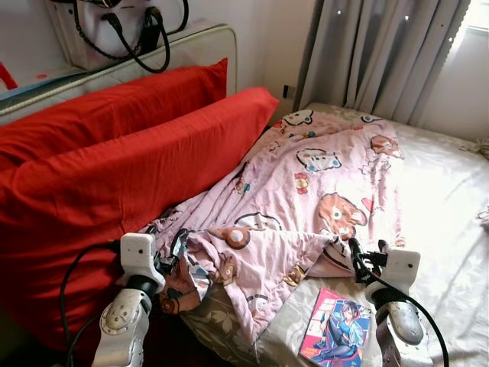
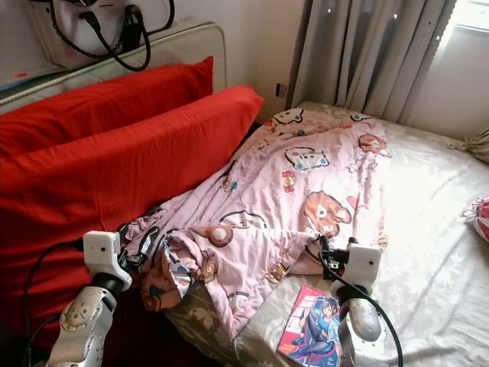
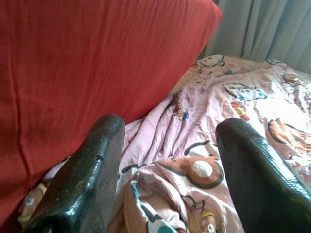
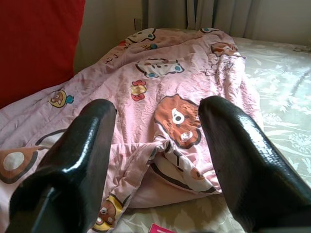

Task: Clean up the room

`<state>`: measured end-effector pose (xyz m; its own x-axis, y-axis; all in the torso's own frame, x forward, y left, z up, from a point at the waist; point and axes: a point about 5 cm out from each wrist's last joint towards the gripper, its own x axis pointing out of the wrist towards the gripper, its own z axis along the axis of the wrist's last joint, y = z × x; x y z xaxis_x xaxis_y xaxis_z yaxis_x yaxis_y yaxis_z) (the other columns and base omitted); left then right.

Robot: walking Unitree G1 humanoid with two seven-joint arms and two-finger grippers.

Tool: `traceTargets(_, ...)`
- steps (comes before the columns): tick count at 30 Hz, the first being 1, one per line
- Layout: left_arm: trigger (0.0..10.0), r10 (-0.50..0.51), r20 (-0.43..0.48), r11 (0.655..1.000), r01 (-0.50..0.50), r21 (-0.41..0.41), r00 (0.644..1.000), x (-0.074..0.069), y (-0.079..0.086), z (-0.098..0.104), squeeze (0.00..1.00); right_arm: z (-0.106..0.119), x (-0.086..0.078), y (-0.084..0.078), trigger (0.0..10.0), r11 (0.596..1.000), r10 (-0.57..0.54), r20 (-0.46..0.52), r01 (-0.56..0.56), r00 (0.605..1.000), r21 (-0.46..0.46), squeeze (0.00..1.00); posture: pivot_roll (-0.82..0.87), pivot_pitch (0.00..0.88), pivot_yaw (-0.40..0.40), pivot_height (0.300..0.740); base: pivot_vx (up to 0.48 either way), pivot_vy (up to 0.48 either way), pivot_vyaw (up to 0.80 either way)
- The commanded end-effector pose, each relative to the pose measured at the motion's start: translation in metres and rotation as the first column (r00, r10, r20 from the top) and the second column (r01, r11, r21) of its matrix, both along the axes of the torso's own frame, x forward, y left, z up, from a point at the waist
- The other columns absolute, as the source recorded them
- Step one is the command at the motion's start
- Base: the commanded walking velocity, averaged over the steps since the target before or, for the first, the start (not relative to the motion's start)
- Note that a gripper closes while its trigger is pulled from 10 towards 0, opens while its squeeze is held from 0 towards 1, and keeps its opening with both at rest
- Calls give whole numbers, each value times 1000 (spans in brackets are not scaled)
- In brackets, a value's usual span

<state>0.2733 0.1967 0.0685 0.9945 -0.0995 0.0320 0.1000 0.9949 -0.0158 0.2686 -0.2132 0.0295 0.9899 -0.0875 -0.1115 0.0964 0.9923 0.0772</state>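
A crumpled pink blanket (image 1: 306,191) with cartoon prints lies across the bed, its near end bunched in folds. My left gripper (image 3: 173,127) is open at the blanket's near left corner, beside the red pillows (image 1: 114,176), its fingers (image 3: 87,174) low over the folds. My right gripper (image 4: 158,107) is open too, aimed at the blanket's near right edge where a fold (image 4: 170,160) tucks under. Its black fingers (image 1: 357,256) sit just short of the cloth. A comic book (image 1: 336,329) lies flat on the sheet next to my right arm.
Two big red pillows lean against the headboard on the left. The pale floral sheet (image 1: 451,229) lies bare to the right of the blanket. Grey curtains (image 1: 382,53) hang behind the bed. A white bag with black cords (image 1: 114,27) sits above the headboard. A small pink thing (image 2: 481,214) lies at the bed's right edge.
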Motion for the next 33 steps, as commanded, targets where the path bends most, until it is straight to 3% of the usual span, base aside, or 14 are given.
traceTargets(1, 10000, -2, -4, 1000, 2, 5, 1000, 0, 0, 1, 0, 3, 0, -3, 10000, 1000, -16, 11, 16, 1000, 5, 0, 54, 0, -27, 736, 0, 0, 0)
traceTargets(12, 10000, 20, 4, 1000, -20, -2, 1000, 0, 1, 3, 0, 3, 3, -5, 10000, 1000, -9, -10, 9, 1000, -18, 0, 70, 20, -44, 736, 0, 0, 0)
traceTargets(21, 10000, 27, -1, 1000, -27, 2, 1000, 0, 3, 2, 0, 2, 6, -4, 10000, 999, 0, -29, -1, 1000, -35, 0, 73, 24, -44, 696, 0, 0, 0)
traceTargets(33, 10000, 28, -5, 1000, -28, 5, 1000, -1, 3, 1, 0, 3, 4, -5, 10000, 999, -4, -20, 3, 1000, -45, 0, 77, 29, -44, 696, 0, 0, 0)
